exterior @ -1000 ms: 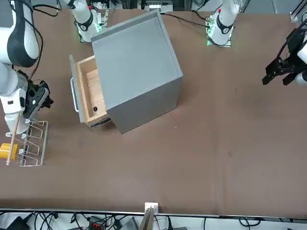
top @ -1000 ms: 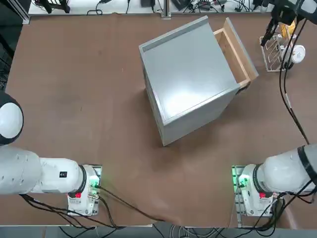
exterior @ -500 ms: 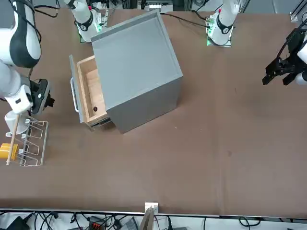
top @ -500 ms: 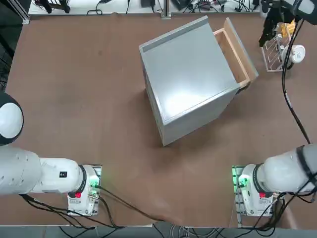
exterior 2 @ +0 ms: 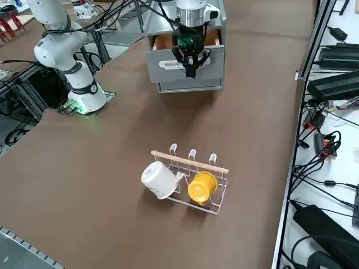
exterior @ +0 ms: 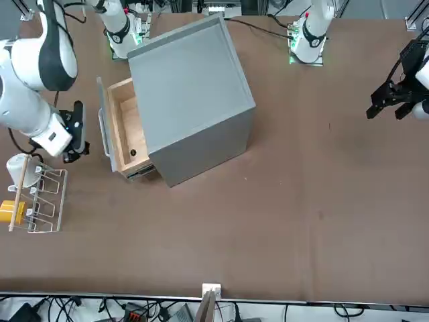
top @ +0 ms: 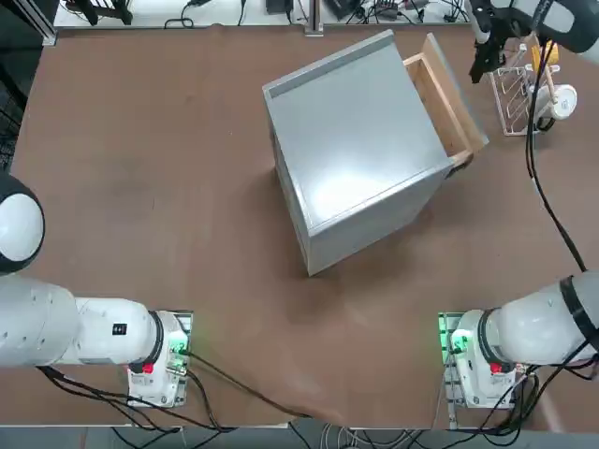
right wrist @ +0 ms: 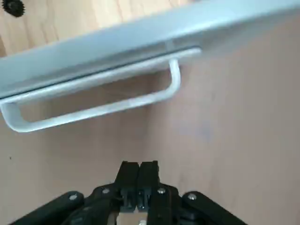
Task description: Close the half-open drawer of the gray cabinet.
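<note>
The gray cabinet (top: 351, 150) (exterior: 191, 87) stands skewed at the table's far middle. Its drawer (top: 447, 98) (exterior: 124, 131) juts half out toward the right, showing tan wooden sides and a thin gray front (right wrist: 140, 42) with a pale bar handle (right wrist: 93, 110) (exterior 2: 174, 63). My right gripper (top: 479, 70) (exterior: 80, 131) (exterior 2: 190, 70) (right wrist: 137, 171) hovers just outside the drawer front, facing the handle with a small gap. Its fingers are shut together and hold nothing.
A white wire rack (top: 519, 89) (exterior: 40, 198) (exterior 2: 193, 179) stands to the right of the drawer, behind my gripper, with a white cup (exterior 2: 160, 179) and a yellow cup (exterior 2: 202, 188). Brown table (top: 187, 187) stretches around the cabinet.
My right gripper has swung away from the wire rack toward the drawer front and now sits close to the handle. The drawer and cabinet have not moved.
</note>
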